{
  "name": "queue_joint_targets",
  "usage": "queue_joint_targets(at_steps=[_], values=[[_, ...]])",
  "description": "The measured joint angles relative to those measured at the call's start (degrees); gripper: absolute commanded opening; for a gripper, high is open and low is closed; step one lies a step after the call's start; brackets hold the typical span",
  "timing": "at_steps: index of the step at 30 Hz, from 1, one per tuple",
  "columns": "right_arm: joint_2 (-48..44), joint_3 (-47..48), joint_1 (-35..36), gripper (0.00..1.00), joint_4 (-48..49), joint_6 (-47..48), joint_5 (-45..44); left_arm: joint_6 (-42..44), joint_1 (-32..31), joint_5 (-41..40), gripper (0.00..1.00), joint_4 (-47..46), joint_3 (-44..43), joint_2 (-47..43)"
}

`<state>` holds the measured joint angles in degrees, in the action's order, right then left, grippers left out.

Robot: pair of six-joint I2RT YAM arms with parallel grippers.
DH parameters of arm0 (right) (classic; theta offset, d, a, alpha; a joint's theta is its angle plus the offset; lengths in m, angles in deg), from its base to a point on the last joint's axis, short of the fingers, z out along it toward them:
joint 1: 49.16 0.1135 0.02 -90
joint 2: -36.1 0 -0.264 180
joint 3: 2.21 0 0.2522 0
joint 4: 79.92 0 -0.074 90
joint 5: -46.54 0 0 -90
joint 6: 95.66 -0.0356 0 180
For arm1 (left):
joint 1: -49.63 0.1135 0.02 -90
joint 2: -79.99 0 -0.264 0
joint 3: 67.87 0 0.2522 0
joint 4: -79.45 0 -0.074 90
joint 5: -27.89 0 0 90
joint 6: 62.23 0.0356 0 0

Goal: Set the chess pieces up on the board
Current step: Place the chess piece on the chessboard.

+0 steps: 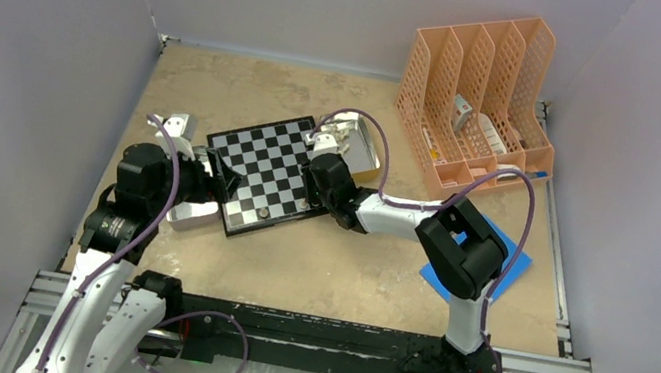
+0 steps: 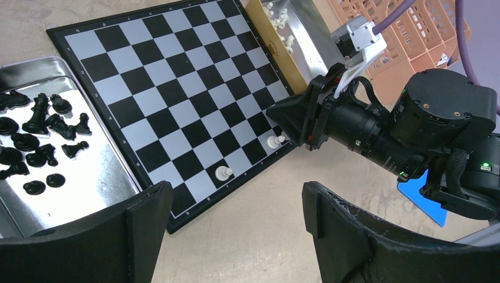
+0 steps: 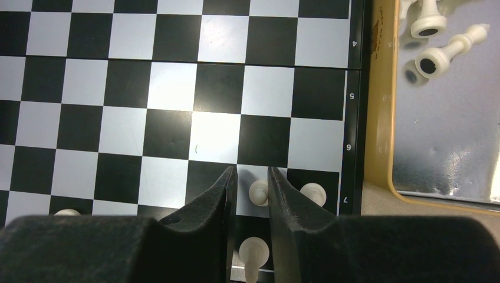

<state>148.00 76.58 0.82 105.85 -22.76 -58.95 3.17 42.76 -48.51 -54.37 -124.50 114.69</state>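
The board (image 1: pixel 261 163) lies tilted in the middle of the table. My right gripper (image 3: pixel 252 177) is low over its edge row, jaws a narrow gap apart. A pale pawn (image 3: pixel 257 193) stands in that gap, touching only the right finger (image 3: pixel 283 194). A second pale piece (image 3: pixel 253 252) shows deeper between the fingers, and another pawn (image 3: pixel 312 193) stands just outside them. Two pale pieces (image 2: pixel 223 173) (image 2: pixel 273 141) show on the board (image 2: pixel 177 88) in the left wrist view. My left gripper (image 2: pixel 236 194) hangs wide open and empty over the board's left edge.
A metal tray (image 2: pixel 88 177) left of the board holds several black pieces (image 2: pixel 41 127). A gold-rimmed tray (image 3: pixel 383 118) right of the board holds loose pale pieces (image 3: pixel 433 59). An orange file organiser (image 1: pixel 478 100) stands at the back right, and a blue sheet (image 1: pixel 514 263) lies under the right arm.
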Motion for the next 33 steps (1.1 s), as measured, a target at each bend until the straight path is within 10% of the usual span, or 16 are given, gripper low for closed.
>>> queue_joint_targets(at_steps=[33], values=[[-4.1, 0.3, 0.0, 0.31, -3.3, 0.5, -0.2, -0.3, 0.0, 0.3, 0.81, 0.0, 0.0, 2.2]])
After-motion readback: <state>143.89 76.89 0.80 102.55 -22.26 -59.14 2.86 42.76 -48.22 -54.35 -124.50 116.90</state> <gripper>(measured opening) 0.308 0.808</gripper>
